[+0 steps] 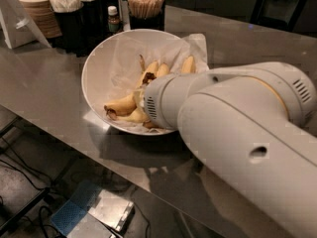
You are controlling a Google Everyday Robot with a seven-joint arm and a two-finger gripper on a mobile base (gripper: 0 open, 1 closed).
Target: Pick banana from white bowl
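Note:
The white bowl [101, 68] stands on the steel counter, lined with crinkled white paper. Several yellow bananas lie in it. One pale banana [121, 104] with a dark end lies at the bowl's front left, and others [187, 64] poke out behind my arm. My big white arm [233, 128] reaches in from the right, and its wrist end covers the bowl's right half. My gripper is hidden behind the wrist, down among the bananas. I cannot tell which banana is the longest, because the arm covers most of them.
Black holders with wooden stirrers [144, 4] and napkins [74, 6], a small bottle [114, 18] and stacked paper cups [37, 9] stand behind the bowl. The counter's front edge runs diagonally just below the bowl. Cables and a box [91, 212] lie on the floor.

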